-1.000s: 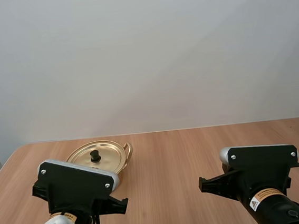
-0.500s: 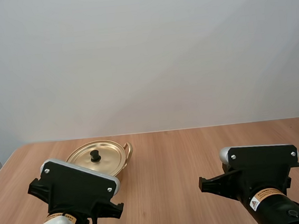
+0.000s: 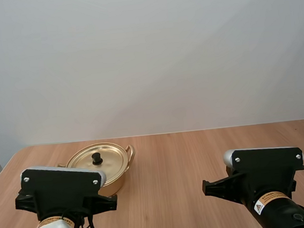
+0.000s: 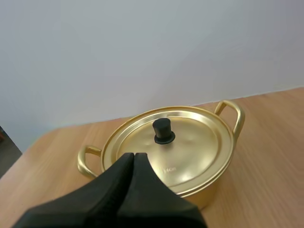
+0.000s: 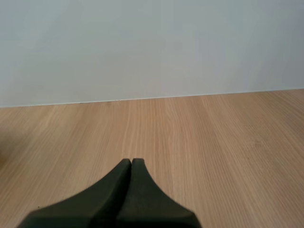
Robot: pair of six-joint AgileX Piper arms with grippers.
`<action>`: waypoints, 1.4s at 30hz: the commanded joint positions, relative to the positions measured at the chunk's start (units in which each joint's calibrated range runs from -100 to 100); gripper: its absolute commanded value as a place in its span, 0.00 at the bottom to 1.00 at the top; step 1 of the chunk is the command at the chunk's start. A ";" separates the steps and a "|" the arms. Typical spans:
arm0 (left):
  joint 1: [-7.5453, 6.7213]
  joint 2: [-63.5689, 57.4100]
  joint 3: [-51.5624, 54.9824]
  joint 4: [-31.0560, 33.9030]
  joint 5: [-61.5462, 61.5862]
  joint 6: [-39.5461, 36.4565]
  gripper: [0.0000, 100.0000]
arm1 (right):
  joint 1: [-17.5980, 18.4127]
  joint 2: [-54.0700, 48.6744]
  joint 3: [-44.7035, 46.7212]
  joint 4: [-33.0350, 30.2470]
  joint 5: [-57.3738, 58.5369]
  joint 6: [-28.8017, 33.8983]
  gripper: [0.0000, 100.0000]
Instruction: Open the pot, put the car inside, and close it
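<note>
I'm looking at a light wooden table stretching across the lower part of the high view, its far edge meeting a pale wall. A gold pot is sitting directly on the wood at lower left of the frame, close to that far edge. Its lid is lying shut on it, with the black knob standing upright and the loop handles sticking out at the sides. In the right wrist view the grain is running straight toward the wall.
</note>
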 commanded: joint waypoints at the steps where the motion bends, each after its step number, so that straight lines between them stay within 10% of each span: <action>1: 0.01 0.00 -0.56 -2.28 0.22 -8.46 0.00 | 0.01 0.00 0.00 0.00 0.02 0.02 0.00; 24: -0.13 0.00 0.00 -6.39 -0.13 -8.51 0.00 | 0.01 0.00 0.00 0.00 0.02 0.02 0.00; 30: -3.01 0.00 0.00 -7.81 0.04 -7.79 0.00 | 0.01 0.00 0.00 0.00 0.02 0.02 0.00; 42: -3.08 0.00 0.00 -7.81 0.21 -7.99 0.00 | 0.01 0.00 0.00 0.00 0.02 0.02 0.00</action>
